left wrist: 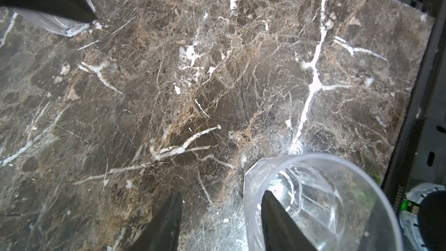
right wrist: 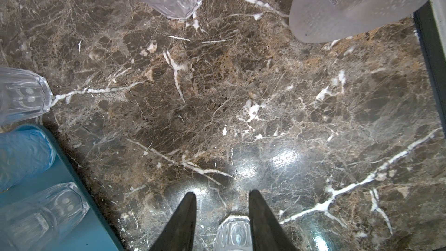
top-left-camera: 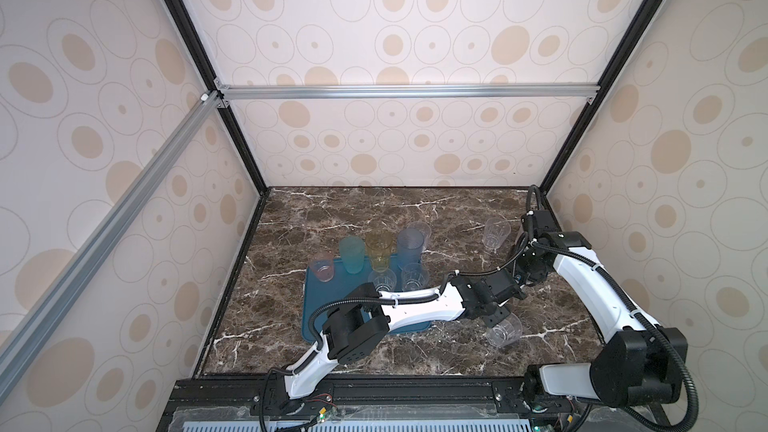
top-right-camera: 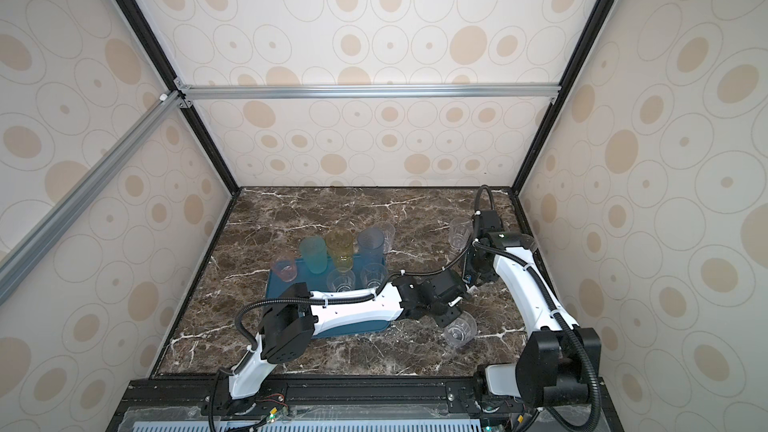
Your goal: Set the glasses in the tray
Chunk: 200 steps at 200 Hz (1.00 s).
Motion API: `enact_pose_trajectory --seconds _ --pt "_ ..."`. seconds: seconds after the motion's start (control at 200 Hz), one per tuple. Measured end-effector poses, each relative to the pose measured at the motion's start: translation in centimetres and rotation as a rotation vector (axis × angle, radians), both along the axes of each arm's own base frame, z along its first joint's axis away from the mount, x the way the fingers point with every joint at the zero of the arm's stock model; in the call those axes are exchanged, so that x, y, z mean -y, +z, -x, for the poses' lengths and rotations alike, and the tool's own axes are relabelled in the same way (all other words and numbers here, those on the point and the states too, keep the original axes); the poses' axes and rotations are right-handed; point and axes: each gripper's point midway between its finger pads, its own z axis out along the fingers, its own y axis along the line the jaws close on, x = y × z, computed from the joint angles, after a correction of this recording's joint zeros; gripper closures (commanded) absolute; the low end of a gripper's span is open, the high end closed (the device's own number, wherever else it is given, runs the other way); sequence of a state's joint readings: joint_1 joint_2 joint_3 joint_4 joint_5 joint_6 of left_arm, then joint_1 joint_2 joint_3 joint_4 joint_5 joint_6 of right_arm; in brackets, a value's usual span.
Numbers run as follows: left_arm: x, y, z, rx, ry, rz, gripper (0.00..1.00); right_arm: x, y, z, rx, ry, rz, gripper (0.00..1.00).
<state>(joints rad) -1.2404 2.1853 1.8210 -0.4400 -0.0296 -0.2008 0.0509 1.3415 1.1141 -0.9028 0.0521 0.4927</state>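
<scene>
Both top views show the marble table (top-left-camera: 332, 218) with the teal tray (top-left-camera: 312, 290), glasses (top-left-camera: 412, 276) standing along its far end. My left claw (left wrist: 222, 193) gapes astride the rim of a clear glass (left wrist: 337, 189) right of the tray. My right claw (right wrist: 222, 191) is empty above the table.
</scene>
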Motion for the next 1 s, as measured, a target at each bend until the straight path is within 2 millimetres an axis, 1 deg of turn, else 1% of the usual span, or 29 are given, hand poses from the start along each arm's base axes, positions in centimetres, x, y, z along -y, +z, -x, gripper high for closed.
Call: enact_pose_trajectory --seconds 0.19,0.3,0.49,0.59,0.77,0.865,0.92,1.0 --pt "-0.2 -0.4 0.1 0.002 -0.007 -0.029 0.61 -0.1 -0.3 0.1 -0.003 0.002 -0.008 0.61" --pt "-0.3 -0.6 0.0 0.011 -0.006 -0.041 0.7 -0.2 -0.4 0.1 -0.006 0.004 -0.014 0.61" --pt "-0.4 -0.5 -0.2 0.02 0.004 -0.048 0.8 -0.4 -0.4 0.1 -0.006 0.007 -0.022 0.61" --pt "-0.6 -0.5 -0.3 0.025 0.012 -0.055 0.87 -0.4 -0.5 0.1 -0.005 0.007 -0.025 0.61" --pt "-0.9 -0.6 -0.6 0.042 0.024 -0.07 0.95 -0.5 -0.6 0.2 -0.008 0.009 -0.029 0.61" --pt "-1.1 -0.3 -0.8 0.055 0.033 -0.072 0.97 -0.5 -0.6 0.2 -0.009 0.009 -0.029 0.61" --pt "-1.5 -0.2 -1.1 0.061 0.042 -0.076 0.98 -0.5 -0.6 0.2 -0.009 0.009 -0.028 0.61" --pt "-2.7 0.0 -1.5 0.068 0.06 -0.088 0.98 -0.5 -0.6 0.2 -0.009 0.009 -0.028 0.61"
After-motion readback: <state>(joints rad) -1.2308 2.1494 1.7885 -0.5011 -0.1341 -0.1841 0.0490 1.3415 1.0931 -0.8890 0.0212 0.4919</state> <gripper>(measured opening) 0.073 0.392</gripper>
